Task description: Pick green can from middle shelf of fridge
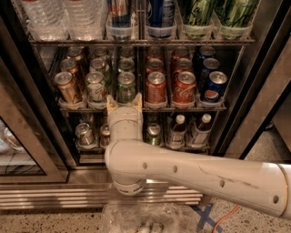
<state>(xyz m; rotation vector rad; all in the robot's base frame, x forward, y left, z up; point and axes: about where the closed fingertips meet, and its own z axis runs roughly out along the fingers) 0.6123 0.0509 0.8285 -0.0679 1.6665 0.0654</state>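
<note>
The fridge [254, 95] stands with its dark interior showing. The middle shelf [182, 108] holds lanes of gold, pale green-and-white, dark green, red and blue cans. The green can [126, 86] is the front one of its lane, dark green with a silver top. My gripper [123, 99] is right in front of it, at the shelf's front edge. Its two tan fingertips [111, 103] stand either side of the can's lower part, apart from each other. My white arm [191, 175] hides the can's base.
The top rack holds water bottles [68, 16] and tall cans [200, 13]. The bottom rack holds small bottles [177, 129] and cans [84, 133]. A steel door frame [27, 136] stands at the left, a grille [54, 195] runs along the base.
</note>
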